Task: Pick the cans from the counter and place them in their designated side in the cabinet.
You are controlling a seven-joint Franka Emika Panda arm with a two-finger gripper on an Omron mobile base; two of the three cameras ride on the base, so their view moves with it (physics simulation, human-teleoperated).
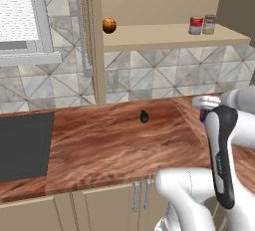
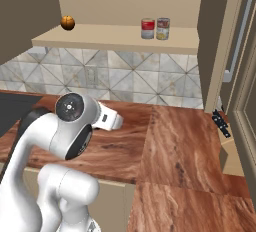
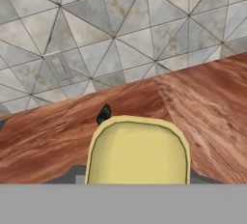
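Up close in the hand view, claw (image 3: 137,177) seemingly shut on yellow-topped can (image 3: 138,151); red-labelled can (image 1: 196,25) shelved.

- counter (image 1: 114,145): reddish-brown wood grain, smooth, faint sheen; seams between slabs
- wall tiles (image 3: 120,35): grey marbled stone look, matt, triangle pattern
- cabinet (image 2: 120,38): plain tan board, flat matt finish
- red can (image 2: 147,28) at 12 o'clock on the shelf: paper-like label, silvery metal ends
- can top (image 3: 137,153) in the hand view: pale yellow, smooth, matt
- cupboard handles (image 1: 141,195): brushed metal
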